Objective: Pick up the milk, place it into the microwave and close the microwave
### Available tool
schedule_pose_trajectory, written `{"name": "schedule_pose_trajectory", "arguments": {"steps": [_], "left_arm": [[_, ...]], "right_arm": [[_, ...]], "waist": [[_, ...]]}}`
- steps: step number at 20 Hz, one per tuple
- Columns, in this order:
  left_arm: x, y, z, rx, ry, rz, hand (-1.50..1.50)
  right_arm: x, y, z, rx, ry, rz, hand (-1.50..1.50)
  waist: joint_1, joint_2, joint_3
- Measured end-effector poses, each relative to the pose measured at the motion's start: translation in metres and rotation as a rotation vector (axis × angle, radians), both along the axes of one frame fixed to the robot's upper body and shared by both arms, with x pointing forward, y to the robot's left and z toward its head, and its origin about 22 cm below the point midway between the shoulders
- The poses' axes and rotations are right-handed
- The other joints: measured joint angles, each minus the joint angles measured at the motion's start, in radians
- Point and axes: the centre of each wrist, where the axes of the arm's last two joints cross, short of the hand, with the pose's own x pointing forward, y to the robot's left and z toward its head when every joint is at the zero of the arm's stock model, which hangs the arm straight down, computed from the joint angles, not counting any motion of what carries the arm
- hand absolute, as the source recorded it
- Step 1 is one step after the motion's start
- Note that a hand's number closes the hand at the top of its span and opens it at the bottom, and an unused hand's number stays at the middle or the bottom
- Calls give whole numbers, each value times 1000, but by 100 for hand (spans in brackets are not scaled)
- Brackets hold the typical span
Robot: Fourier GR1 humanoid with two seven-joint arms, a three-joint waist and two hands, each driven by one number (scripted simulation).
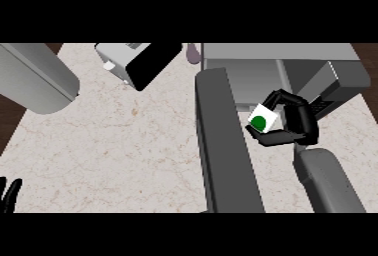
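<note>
Far left of the microwave [295, 70], at the surface's [118, 150] lower edge, the left hand [10, 195] rests with straight fingers. Right of the microwave's open door [225, 145], before its cavity, the right hand [291, 122] has its fingers curled round the milk [263, 119]: a small white carton with a green round mark and no readable writing.

One milk carton [263, 120], one microwave [295, 70], two hands [295, 122] [10, 194]

Microwave [295, 70] right of toaster [133, 62] — open door [225, 145] between.
</note>
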Motion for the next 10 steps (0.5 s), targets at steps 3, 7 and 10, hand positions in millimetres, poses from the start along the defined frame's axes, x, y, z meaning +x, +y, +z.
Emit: {"name": "schedule_pose_trajectory", "arguments": {"steps": [3, 7, 10], "left_arm": [[1, 7, 1, 6, 1, 4, -150], [7, 13, -3, 7, 1, -6, -150], [6, 14, -3, 2, 4, -18, -150]], "right_arm": [[22, 11, 5, -21, 19, -4, 150], [51, 23, 10, -25, 28, -10, 150], [63, 34, 7, -46, 38, -18, 150]], "waist": [[5, 2, 0], [14, 6, 1], [22, 8, 1]]}}
